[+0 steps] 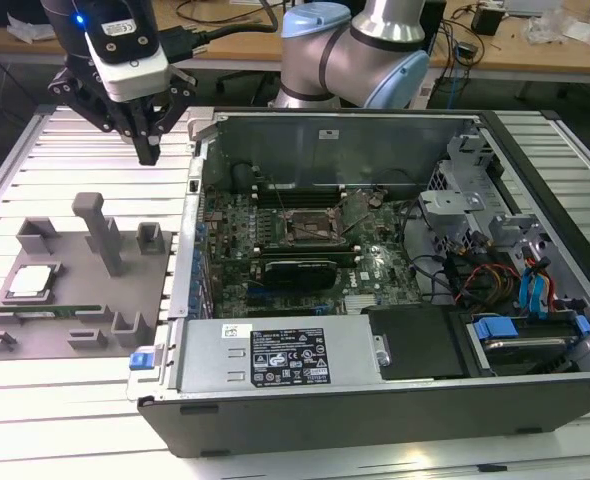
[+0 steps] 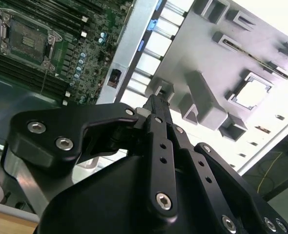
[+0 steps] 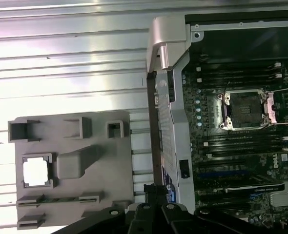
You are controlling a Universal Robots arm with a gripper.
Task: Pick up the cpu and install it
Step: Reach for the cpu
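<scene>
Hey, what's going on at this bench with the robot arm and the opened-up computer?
A robot arm is set to move a cpu into an open computer case. Its gripper hangs shut and empty above the table, near the grey holder tray and beside the case. The cpu lies in its pocket on the tray, untouched. On the motherboard, the socket looks open and empty.

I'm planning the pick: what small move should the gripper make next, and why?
Probably shift toward the exterior view's left and nearer that camera, to stand above the cpu. The gripper hangs empty, shut, high up near the far right corner of the gray holder where the cpu lies.
</scene>
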